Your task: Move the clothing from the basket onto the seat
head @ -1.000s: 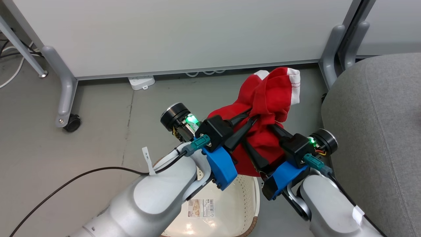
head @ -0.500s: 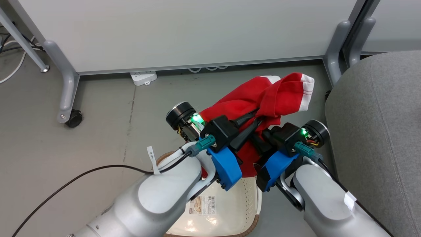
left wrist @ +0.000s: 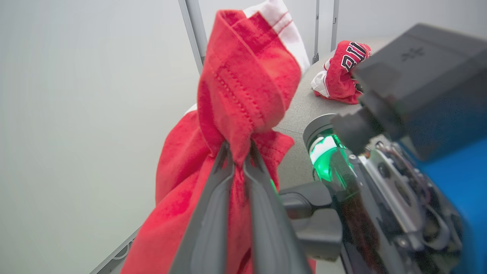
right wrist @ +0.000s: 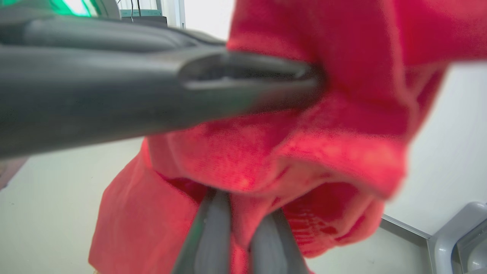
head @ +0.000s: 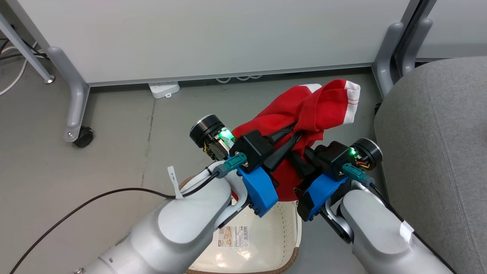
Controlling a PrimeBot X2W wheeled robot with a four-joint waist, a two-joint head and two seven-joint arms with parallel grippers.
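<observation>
Garment point(head: 323, 110) aloft, left hand point(left wrist: 237, 148), right hand point(right wrist: 243, 205) clamped

Pale grey forearms point(head: 190, 224) carry blue wrist brackets point(head: 258, 188), teal plugs point(head: 233, 163), green lights point(head: 226, 134) and long dark claw fingers point(head: 283, 149).

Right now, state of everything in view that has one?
left gripper, shut on the red garment.
right gripper, shut on the red garment.
red garment, bunched, held up over the basket by both grippers.
jersey, crumpled, lying on the seat.
basket, on the floor, visible bottom bare.
seat, carries the jersey; red garment not yet on it.
</observation>
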